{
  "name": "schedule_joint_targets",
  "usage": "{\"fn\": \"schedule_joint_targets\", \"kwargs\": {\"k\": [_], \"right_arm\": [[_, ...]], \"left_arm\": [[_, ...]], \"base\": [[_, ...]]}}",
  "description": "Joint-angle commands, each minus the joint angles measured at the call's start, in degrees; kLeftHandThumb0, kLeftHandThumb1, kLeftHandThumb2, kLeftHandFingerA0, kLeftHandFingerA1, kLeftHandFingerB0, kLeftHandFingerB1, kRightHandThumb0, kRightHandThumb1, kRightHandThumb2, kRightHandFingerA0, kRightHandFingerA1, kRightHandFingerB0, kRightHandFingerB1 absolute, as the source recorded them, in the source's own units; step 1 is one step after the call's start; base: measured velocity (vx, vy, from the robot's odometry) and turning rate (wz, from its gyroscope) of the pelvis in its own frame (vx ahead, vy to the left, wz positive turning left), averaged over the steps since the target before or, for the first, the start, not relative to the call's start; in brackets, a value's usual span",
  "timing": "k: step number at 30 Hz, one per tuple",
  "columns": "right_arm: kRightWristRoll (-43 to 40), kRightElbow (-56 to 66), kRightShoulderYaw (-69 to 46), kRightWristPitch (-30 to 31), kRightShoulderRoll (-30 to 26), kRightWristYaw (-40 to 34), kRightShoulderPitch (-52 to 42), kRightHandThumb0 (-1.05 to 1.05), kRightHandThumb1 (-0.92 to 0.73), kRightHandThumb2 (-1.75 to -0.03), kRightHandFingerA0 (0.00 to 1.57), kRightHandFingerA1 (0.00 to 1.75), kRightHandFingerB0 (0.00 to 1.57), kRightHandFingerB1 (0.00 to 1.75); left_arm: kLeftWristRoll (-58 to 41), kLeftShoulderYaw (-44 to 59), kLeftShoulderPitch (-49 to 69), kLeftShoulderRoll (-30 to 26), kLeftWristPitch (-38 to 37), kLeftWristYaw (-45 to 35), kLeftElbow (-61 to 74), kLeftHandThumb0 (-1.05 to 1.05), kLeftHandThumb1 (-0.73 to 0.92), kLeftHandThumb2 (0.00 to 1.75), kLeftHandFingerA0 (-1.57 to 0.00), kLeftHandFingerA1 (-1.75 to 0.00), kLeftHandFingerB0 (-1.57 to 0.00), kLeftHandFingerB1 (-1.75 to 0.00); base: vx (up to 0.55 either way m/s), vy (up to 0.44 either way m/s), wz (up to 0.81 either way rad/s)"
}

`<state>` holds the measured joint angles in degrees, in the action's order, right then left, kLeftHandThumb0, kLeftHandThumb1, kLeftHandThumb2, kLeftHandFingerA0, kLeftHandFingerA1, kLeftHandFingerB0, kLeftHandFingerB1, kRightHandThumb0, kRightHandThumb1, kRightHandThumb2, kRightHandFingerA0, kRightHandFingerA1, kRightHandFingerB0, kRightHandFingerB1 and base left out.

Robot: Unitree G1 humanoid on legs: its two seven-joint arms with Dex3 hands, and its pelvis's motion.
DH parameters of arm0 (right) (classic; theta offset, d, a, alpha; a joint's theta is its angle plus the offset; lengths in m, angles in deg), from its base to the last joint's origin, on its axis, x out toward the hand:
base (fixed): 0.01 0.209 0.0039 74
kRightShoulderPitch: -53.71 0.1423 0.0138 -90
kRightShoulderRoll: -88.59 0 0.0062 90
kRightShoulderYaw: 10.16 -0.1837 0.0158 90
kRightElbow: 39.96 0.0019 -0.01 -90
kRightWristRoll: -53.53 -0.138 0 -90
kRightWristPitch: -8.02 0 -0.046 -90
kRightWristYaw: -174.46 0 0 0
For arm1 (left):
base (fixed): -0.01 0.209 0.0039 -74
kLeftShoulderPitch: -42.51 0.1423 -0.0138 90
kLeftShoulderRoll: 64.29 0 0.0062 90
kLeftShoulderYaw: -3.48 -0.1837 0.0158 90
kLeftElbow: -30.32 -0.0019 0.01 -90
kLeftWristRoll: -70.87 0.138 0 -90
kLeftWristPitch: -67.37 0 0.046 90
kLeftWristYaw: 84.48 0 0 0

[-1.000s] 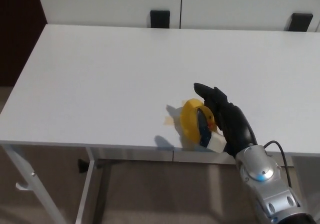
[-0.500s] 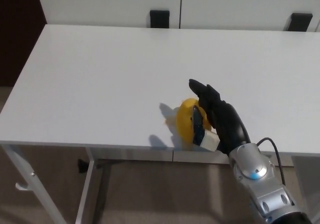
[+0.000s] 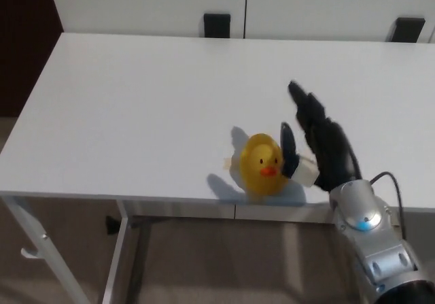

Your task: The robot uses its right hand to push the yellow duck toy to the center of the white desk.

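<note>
The yellow duck toy [image 3: 260,164] with an orange beak stands upright near the front edge of the white desk [image 3: 149,107], a little right of the middle, its face turned toward the camera. My right hand [image 3: 318,141] is just to its right, open, with fingers stretched toward the back of the desk. The thumb [image 3: 289,147] lies close beside the duck's right side; whether it touches is unclear. My left hand does not show.
Two black fittings show behind the desk's far edge against white panels. Under the front edge run white desk legs [image 3: 37,249]. A dark area lies beyond the desk's left end.
The duck has turned to face the camera and now shows whole. My right hand has drawn back to the right and lifted off it, fingers now pointing farther up the desk.
</note>
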<state>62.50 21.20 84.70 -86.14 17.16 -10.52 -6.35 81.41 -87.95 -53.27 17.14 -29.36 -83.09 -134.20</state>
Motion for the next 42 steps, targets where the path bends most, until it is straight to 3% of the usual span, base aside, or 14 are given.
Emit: {"fn": "schedule_joint_targets", "kwargs": {"k": [1, 9, 10, 13, 16, 17, 18, 26, 27, 29, 30, 31, 32, 42], "right_arm": [[1.13, 6.18, -2.63, -1.06, -3.32, -2.86, 0.34, -1.01, -0.92, -0.78, 0.00, 0.00, 0.00, 0.00], [2.88, 17.09, -10.54, -2.04, -17.58, -1.66, -4.21, -0.98, -0.92, -0.87, 0.00, 0.00, 0.00, 0.00], [0.36, 17.49, -14.19, -2.40, -21.61, 1.15, -6.34, -1.05, -0.88, -1.23, 0.00, 0.12, 0.00, 0.04], [-2.58, 17.97, -18.17, -2.49, -26.13, 4.34, -8.88, -1.05, -0.88, -1.23, 0.00, 0.12, 0.00, 0.04], [-7.25, 13.63, -24.63, -5.45, -33.89, 11.05, -14.29, -0.85, -0.75, -1.10, 0.00, 0.18, 0.00, 0.13], [-10.30, 12.57, -28.76, -4.11, -35.66, 13.30, -17.39, -0.65, -0.76, -0.70, 0.00, 0.49, 0.02, 0.24], [-12.27, 12.12, -31.37, -2.87, -36.42, 14.47, -19.31, -0.65, -0.76, -0.70, 0.00, 0.49, 0.02, 0.24], [-22.51, 8.28, -46.96, -0.82, -36.08, 17.72, -30.66, -0.38, -0.66, -0.64, 0.50, 0.55, 0.37, 0.53], [-21.29, 4.08, -48.93, -3.75, -35.31, 16.34, -35.06, -0.09, -0.33, -1.23, 0.75, 0.47, 0.49, 0.47], [-20.40, 1.01, -50.36, -5.88, -34.71, 15.33, -38.24, -0.09, -0.33, -1.23, 0.75, 0.47, 0.49, 0.47], [-20.02, -1.55, -51.56, -6.31, -33.65, 14.59, -40.98, -0.07, -0.33, -1.21, 0.82, 0.48, 0.54, 0.48], [-19.96, -2.98, -52.15, -6.29, -32.95, 14.33, -42.31, -0.07, -0.33, -1.21, 0.82, 0.48, 0.54, 0.48], [-20.01, -6.27, -52.21, -7.71, -32.33, 14.45, -42.73, -0.06, -0.33, -1.20, 0.86, 0.50, 0.63, 0.48], [-21.97, -18.20, -51.15, -3.94, -29.39, 17.51, -45.33, -0.08, -0.31, -1.17, 0.92, 0.53, 0.70, 0.58]], "left_arm": [[0.26, 0.10, 0.52, -0.11, -1.40, 0.17, -0.05, 0.31, -0.46, 1.54, -1.48, -0.92, -1.54, -0.86], [0.83, -0.32, 0.67, -0.03, -1.98, 0.49, -0.08, 0.24, -0.52, 1.72, -1.45, -0.88, -1.53, -0.83], [0.63, -0.12, 0.50, -0.06, -1.79, 0.41, -0.16, 0.26, -0.50, 1.54, -1.51, -0.84, -1.56, -0.83], [0.28, 0.19, 0.30, -0.07, -1.58, 0.28, -0.29, 0.26, -0.50, 1.54, -1.51, -0.84, -1.56, -0.83], [0.13, 0.36, 0.51, -0.56, -1.75, 0.19, -0.23, 0.22, -0.49, 1.63, -1.53, -0.88, -1.54, -0.82], [0.14, 0.37, 0.58, -0.72, -1.85, 0.16, -0.24, 0.27, -0.51, 1.71, -1.52, -0.89, -1.57, -0.87], [0.17, 0.38, 0.61, -0.80, -1.90, 0.15, -0.25, 0.27, -0.51, 1.71, -1.52, -0.89, -1.57, -0.87], [0.50, 0.08, 0.65, -1.13, -1.71, -0.42, -0.42, 0.25, -0.49, 1.55, -1.51, -0.88, -1.52, -0.82], [0.70, -0.09, 0.61, -1.14, -1.38, -0.14, -0.47, 0.32, -0.41, 1.51, -1.42, -0.88, -1.55, -0.85], [0.85, -0.23, 0.59, -1.15, -1.13, 0.06, -0.50, 0.32, -0.41, 1.51, -1.42, -0.88, -1.55, -0.85], [0.80, -0.18, 0.69, -1.20, -1.38, 0.08, -0.50, 0.08, -0.18, 0.87, -1.35, -1.21, -1.34, -1.19], [0.73, -0.13, 0.78, -1.23, -1.59, 0.05, -0.50, 0.08, -0.18, 0.87, -1.35, -1.21, -1.34, -1.19], [0.53, 0.07, 0.75, -1.30, -1.74, -0.07, -0.56, 0.27, -0.49, 1.59, -1.44, -0.87, -1.57, -0.79], [0.89, -0.37, 0.60, -1.44, -1.10, -0.39, -0.21, 0.22, -0.52, 1.53, -1.36, -0.93, -1.55, -0.78]], "base": [[0.00, 0.000, 0.00], [0.00, 0.000, 0.00], [0.00, 0.000, 0.00], [0.00, 0.000, 0.00], [0.00, 0.000, 0.00], [0.00, 0.000, 0.00], [0.00, 0.000, 0.00], [0.00, 0.000, 0.00], [0.00, 0.000, 0.00], [0.00, 0.000, 0.00], [0.00, 0.000, 0.00], [0.00, 0.000, 0.07], [0.00, 0.000, 0.07], [0.00, 0.000, 0.00]]}}
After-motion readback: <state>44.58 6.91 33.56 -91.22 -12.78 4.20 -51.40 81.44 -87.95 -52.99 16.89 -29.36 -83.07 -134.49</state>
